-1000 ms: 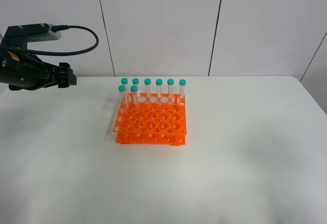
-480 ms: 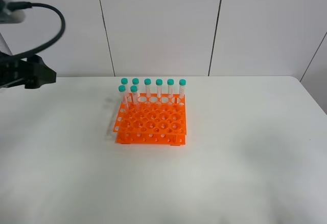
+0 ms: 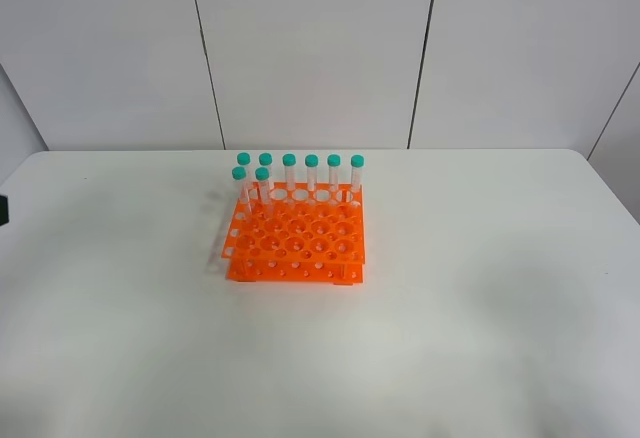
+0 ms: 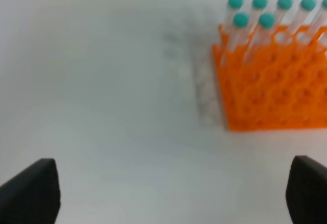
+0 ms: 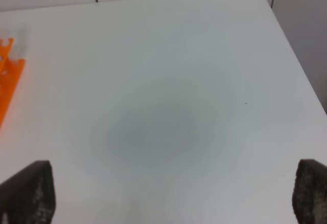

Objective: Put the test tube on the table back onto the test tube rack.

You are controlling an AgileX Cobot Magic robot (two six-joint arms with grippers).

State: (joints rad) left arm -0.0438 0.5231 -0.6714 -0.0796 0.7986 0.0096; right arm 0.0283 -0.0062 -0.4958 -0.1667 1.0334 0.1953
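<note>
All eight teal-capped tubes (image 3: 289, 173) stand in the orange rack (image 3: 296, 243) — none lies beside it — both grippers spread, empty; task looks finished, nothing next.

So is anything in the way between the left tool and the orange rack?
No, nothing visible. Only bare white table lies between the open left tool and the test tube rack.

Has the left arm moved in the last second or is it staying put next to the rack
Yes. It pulled away leftward from the test tube rack, which stayed put; only a dark sliver remains at the overhead view's left edge. Its left gripper is open and empty.
</note>
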